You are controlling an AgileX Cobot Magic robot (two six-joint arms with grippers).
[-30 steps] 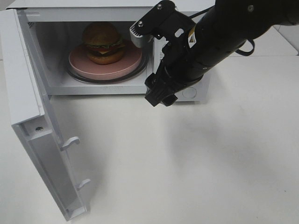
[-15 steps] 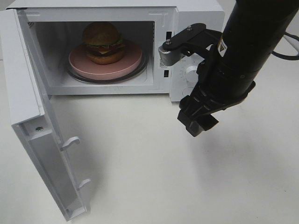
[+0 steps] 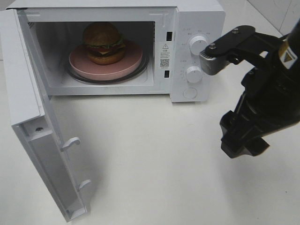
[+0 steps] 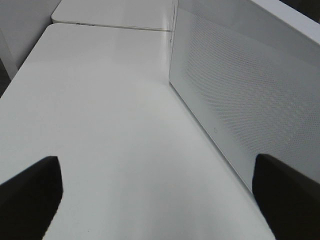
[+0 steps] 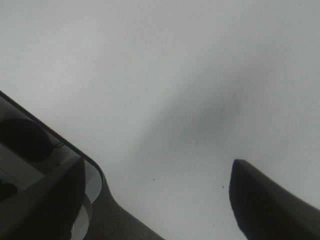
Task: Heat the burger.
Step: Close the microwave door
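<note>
Left to right: swung-open white microwave door [image 3: 40, 136]; glossy brown-bunned burger [image 3: 103, 42] on a round pink plate [image 3: 129, 65] inside the white microwave oven [image 3: 197, 14]; white control knobs [image 3: 194, 74], uncovered since the black right gripper [image 3: 243, 143] retreated rightward. It and the left gripper [image 4: 160, 200] gape wide, empty, above the white tabletop [image 3: 154, 164].

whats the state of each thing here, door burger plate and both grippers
microwave door, swung wide open
burger, upright on the pink plate, inside the microwave
pink plate, flat on the glass turntable
right gripper, open, empty, above the table
left gripper, open, empty, beside the door
</note>
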